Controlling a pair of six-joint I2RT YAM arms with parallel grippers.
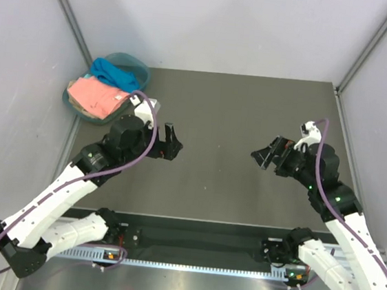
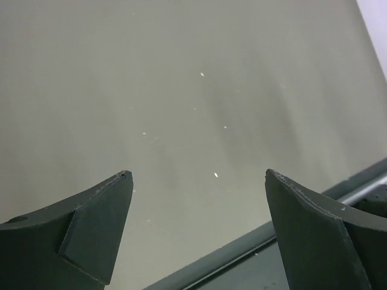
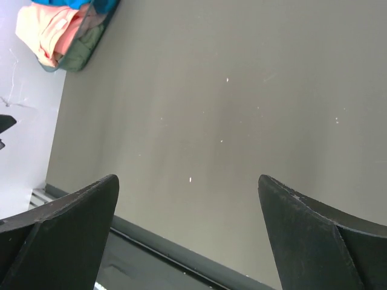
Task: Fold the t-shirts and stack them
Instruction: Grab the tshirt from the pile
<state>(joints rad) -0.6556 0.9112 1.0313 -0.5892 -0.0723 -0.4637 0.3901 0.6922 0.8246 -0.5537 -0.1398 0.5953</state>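
Crumpled t-shirts lie in a teal basket at the table's far left corner: a salmon-pink one in front and a blue one behind. The pink shirt also shows in the right wrist view at the top left. My left gripper is open and empty above the bare grey table, right of the basket. My right gripper is open and empty above the table's right half. Both wrist views show wide-spread fingers with only table between them.
The grey table top is bounded by white walls on the left, back and right. A dark rail runs along the near edge by the arm bases.
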